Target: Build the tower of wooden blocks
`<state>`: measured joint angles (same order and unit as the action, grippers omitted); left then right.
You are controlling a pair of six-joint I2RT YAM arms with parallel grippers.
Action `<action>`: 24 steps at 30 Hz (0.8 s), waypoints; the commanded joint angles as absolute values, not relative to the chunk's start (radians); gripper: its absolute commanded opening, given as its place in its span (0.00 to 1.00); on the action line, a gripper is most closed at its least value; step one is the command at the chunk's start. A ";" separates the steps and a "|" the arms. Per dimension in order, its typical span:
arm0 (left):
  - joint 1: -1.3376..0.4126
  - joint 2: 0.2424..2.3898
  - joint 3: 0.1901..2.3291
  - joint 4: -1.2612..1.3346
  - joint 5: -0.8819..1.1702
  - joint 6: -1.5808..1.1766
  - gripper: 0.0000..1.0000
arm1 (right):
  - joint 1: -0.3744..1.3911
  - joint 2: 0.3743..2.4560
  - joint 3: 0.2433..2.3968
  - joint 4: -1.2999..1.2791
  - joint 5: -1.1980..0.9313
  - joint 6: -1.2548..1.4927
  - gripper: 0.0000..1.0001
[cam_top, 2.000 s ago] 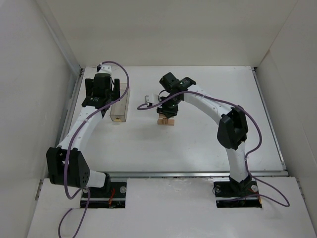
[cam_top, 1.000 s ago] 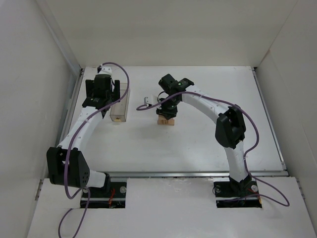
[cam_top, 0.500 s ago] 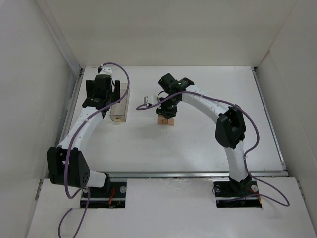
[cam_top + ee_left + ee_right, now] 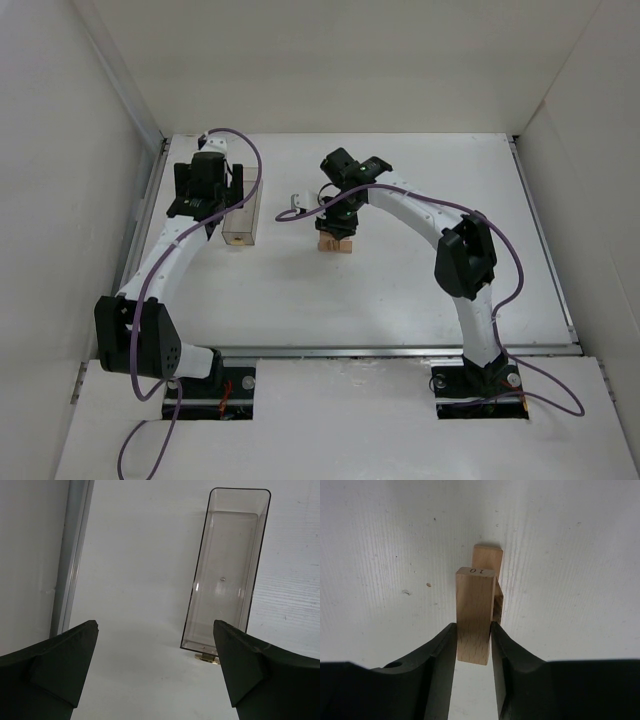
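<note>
My right gripper [image 4: 473, 630] is shut on a light-tan wooden block [image 4: 475, 615] marked "10" on its end. It holds the block just over the small stack of wooden blocks [image 4: 488, 559], which shows under the gripper [image 4: 337, 222] in the top view [image 4: 336, 244]. Whether the held block touches the stack I cannot tell. My left gripper [image 4: 155, 665] is open and empty, hovering over the table at the far left [image 4: 204, 196], beside the clear plastic box [image 4: 229, 575].
The clear plastic box [image 4: 240, 214] lies left of the stack, with a small brass piece [image 4: 209, 657] at its near end. The right wrist's small white-grey camera bracket shows just left of the right gripper. Walls enclose the white table on three sides.
The right arm has shifted very slightly over the stack between two seconds and one second ago. Nothing else has visibly moved.
</note>
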<state>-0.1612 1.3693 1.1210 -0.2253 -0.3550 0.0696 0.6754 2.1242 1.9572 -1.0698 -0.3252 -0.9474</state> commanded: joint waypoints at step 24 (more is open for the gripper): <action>-0.126 1.333 1.104 -0.189 -0.356 0.063 1.00 | 0.548 1.680 1.741 -0.349 -0.110 -0.354 1.00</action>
<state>-0.1436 1.3693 1.1187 -0.2241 -0.3515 0.0696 0.6319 1.8820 1.8404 -0.7689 -0.2825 -0.6865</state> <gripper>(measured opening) 0.997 0.999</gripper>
